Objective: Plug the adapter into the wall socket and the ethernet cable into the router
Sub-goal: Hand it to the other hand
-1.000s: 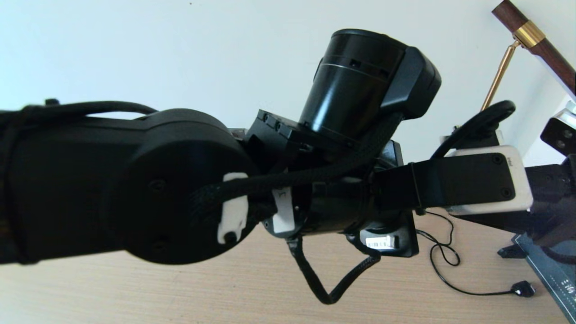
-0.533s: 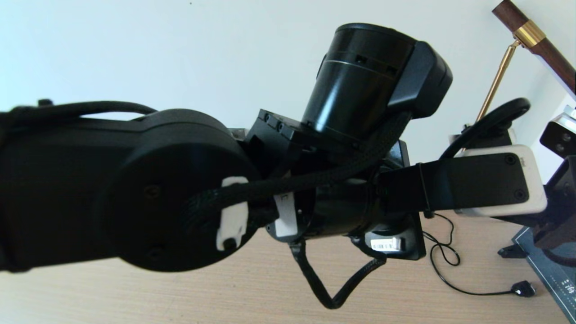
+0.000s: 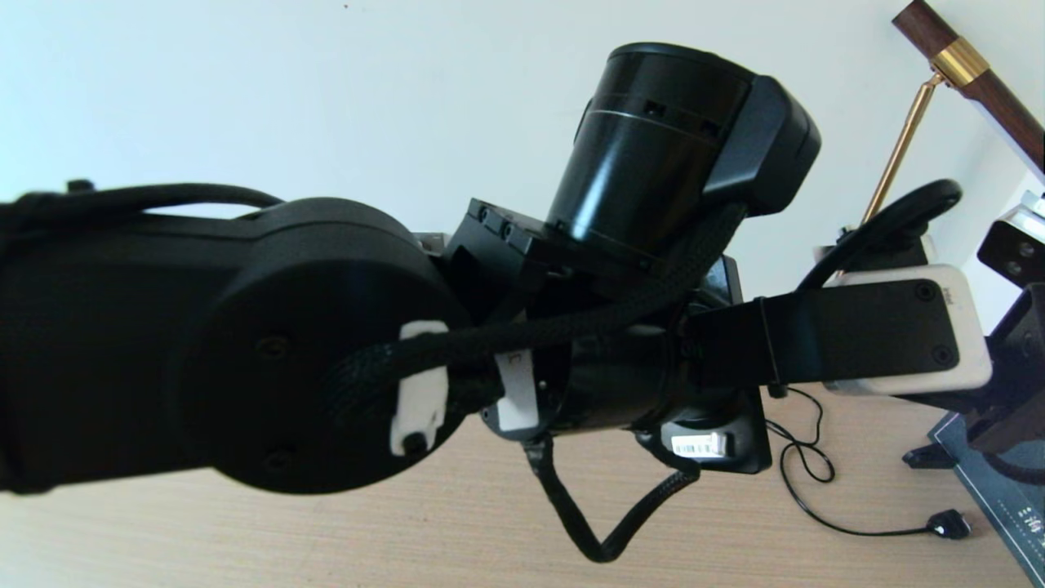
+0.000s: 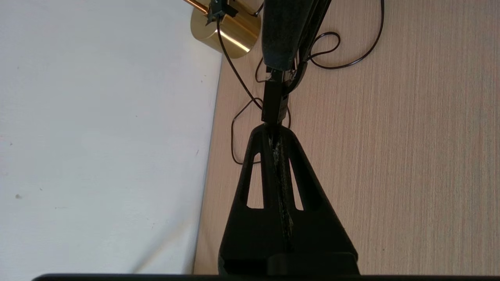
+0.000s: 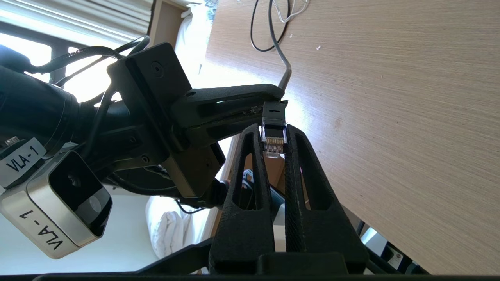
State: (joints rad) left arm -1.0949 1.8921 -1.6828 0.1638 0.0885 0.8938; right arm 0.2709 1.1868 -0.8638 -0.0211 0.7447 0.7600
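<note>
The ethernet cable's plug (image 5: pixel 273 136), black with a clear tip and gold contacts, hangs in the air above the wooden table (image 5: pixel 390 97). Both grippers meet on it. My right gripper (image 5: pixel 273 134) is shut on the plug's clear end, one fingertip on each side. My left gripper (image 5: pixel 269 97) is shut on the plug's back, where the cable (image 5: pixel 280 58) leaves it. In the left wrist view the black plug (image 4: pixel 273 105) sticks out past the shut left fingertips (image 4: pixel 273 130). In the head view my left arm (image 3: pixel 326 343) hides the meeting point. Adapter, wall socket and router are out of view.
A brass lamp base (image 4: pixel 226 27) and stem (image 3: pixel 898 139) stand by the white wall, with a thin dark cord (image 4: pixel 242 128) looped on the table. A thin black USB cable (image 3: pixel 947 523) lies at the right, beside a dark board (image 3: pixel 996 498). A thin white cord (image 5: pixel 291 8) lies farther off.
My left wrist has shifted a little to the right, toward the right arm, and then held still.
</note>
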